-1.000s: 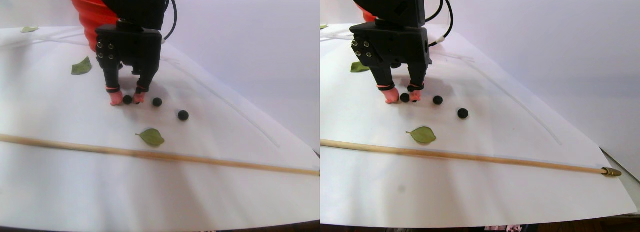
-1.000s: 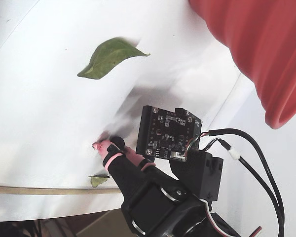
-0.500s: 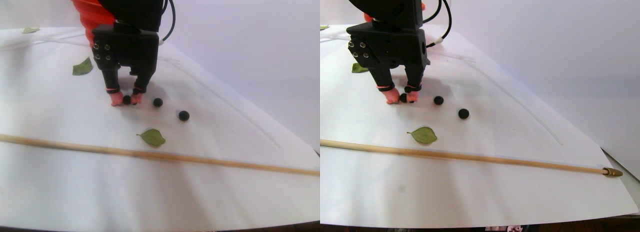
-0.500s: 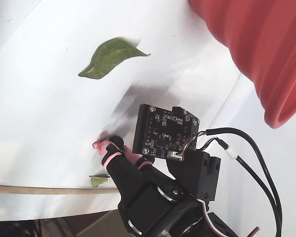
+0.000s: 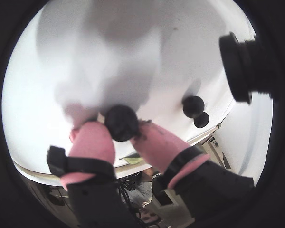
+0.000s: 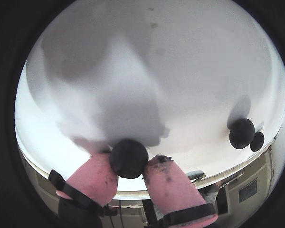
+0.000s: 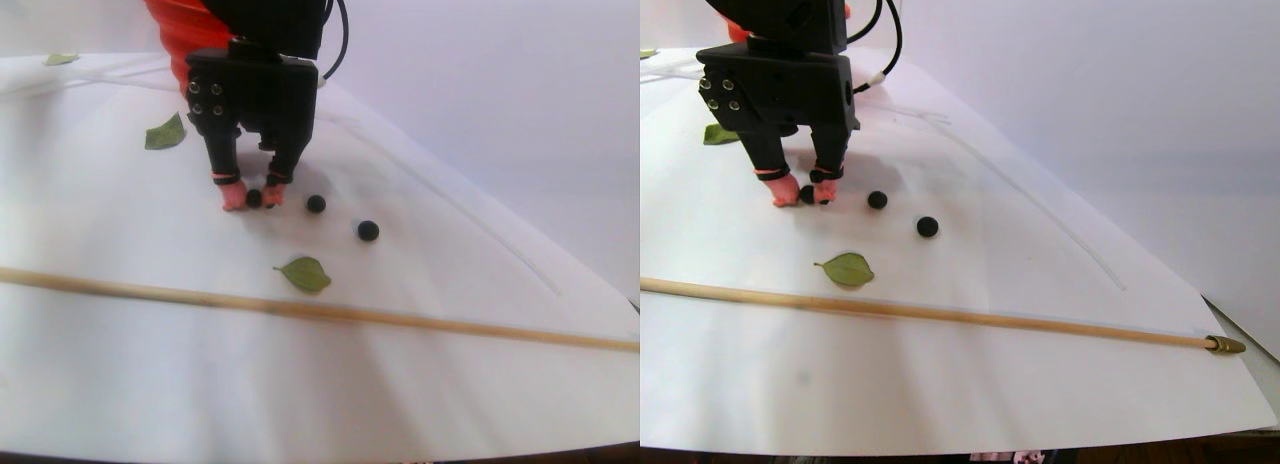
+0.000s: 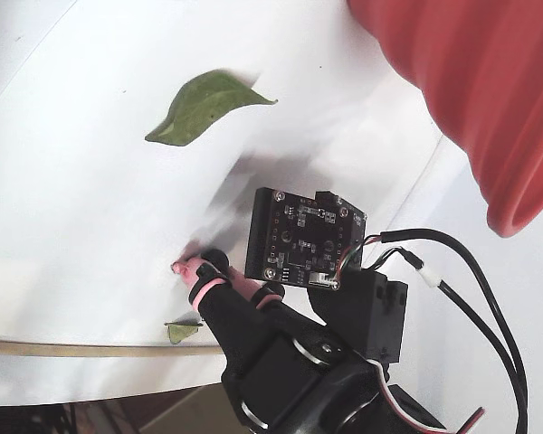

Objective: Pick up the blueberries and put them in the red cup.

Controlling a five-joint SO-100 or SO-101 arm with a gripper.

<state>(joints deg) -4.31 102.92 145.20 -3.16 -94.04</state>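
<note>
Between two pink-tipped fingers (image 5: 92,142), low against the white worktop (image 7: 200,384), sits one dark blueberry (image 5: 121,122). The claw (image 6: 129,167) is clenched on it, both tips pressing its sides, likely so it cannot roll away before lifting. In a wrist view, two more blueberries (image 5: 193,106) lie close together toward three o'clock, apart from the claw. In the stereo pair view, a green leaf (image 7: 304,274) rests toward five o'clock of the claw, with a long wooden stick (image 7: 300,310) beyond it. The red cup (image 7: 180,29) stands at twelve o'clock behind the arm, near enough for a short carry.
</note>
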